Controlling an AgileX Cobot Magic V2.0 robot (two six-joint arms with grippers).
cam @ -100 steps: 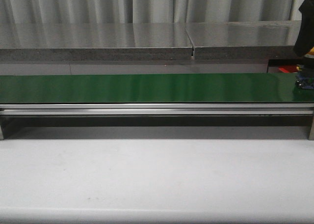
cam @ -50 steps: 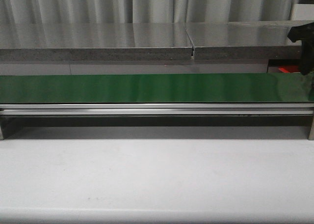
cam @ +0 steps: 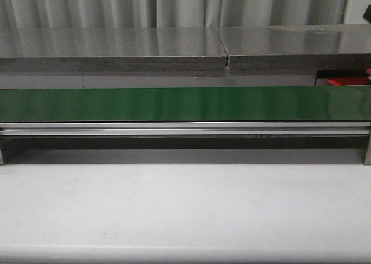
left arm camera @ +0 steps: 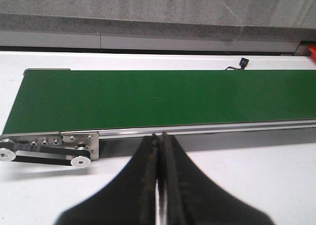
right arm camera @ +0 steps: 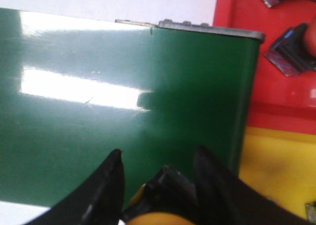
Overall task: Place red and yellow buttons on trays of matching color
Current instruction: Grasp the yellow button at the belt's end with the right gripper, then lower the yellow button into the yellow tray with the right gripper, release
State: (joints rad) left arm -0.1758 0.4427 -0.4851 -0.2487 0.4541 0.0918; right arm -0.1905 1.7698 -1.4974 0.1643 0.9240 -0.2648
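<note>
My right tool (right arm camera: 158, 166) has its fingers (right arm camera: 106, 185) spread around a yellow button (right arm camera: 158, 205), which sits low between them with its dark base up and its yellow cap at the bottom edge of the right wrist view; I cannot tell whether the pads actually press on it. That tool hangs over the end of the green conveyor belt (right arm camera: 123, 96). Just past the belt's end lies the red tray (right arm camera: 276, 77), which holds dark pieces (right arm camera: 291, 50), and beside it, touching along one edge, the yellow tray (right arm camera: 276, 166). The button is above the belt, not over either tray.

My left tool (left arm camera: 159, 185) has its fingers (left arm camera: 140, 185) pressed together with nothing between them. It hovers over the white counter (left arm camera: 256, 185), just in front of the belt's roller end, where a small drive belt and pulleys (left arm camera: 44, 153) show on the frame.

In the front view I see the belt (cam: 174, 103) running bare across the whole width, with a slice of red tray (cam: 342, 79) at the far right behind it.
</note>
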